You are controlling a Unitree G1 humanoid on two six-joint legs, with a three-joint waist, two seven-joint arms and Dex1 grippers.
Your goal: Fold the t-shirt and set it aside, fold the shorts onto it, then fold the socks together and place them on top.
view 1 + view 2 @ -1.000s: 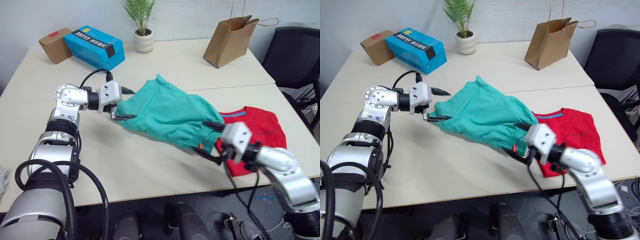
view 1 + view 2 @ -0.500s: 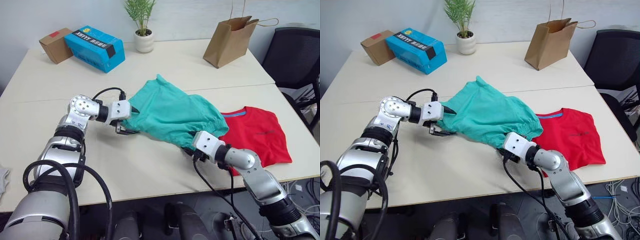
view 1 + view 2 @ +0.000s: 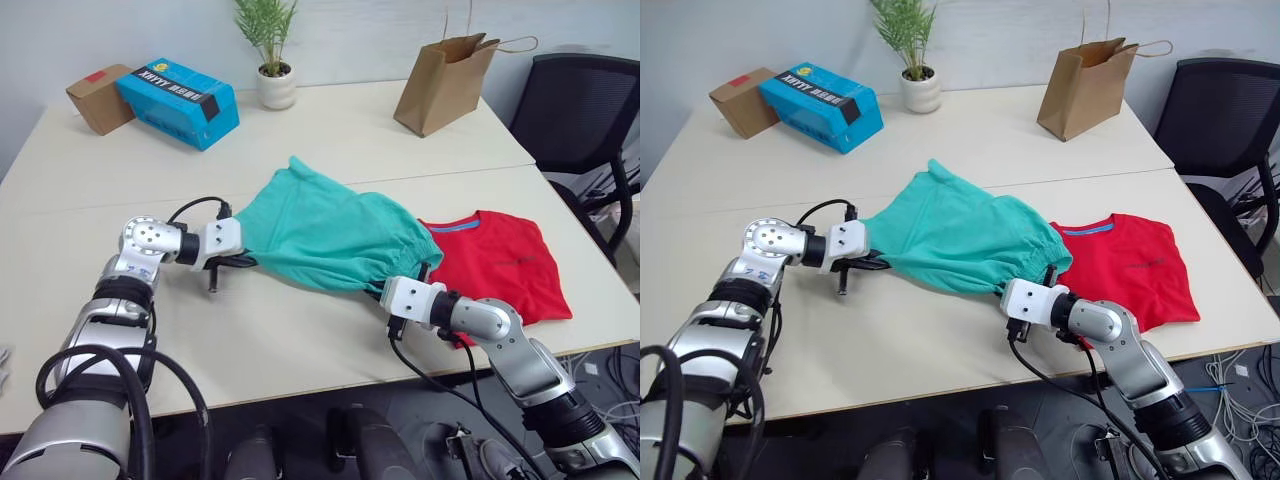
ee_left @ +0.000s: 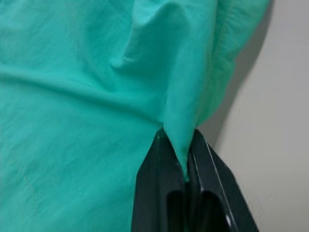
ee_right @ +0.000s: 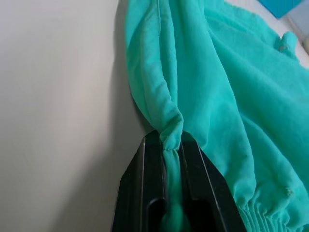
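Both hands clamped on the shorts [image 3: 320,235].
Left hand [image 4: 186,166] pinches left edge, right hand [image 5: 171,150] pinches waistband; shorts overlap t-shirt [image 3: 495,265] on tabletop [image 3: 250,330].

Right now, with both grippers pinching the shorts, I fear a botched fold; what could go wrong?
1. The left gripper holds only a thin tip of the shorts; it could slip out.
2. The right gripper clamps a bunched edge, so the fold may land creased.
3. The shorts overlap the t-shirt; dragging them could disturb it.
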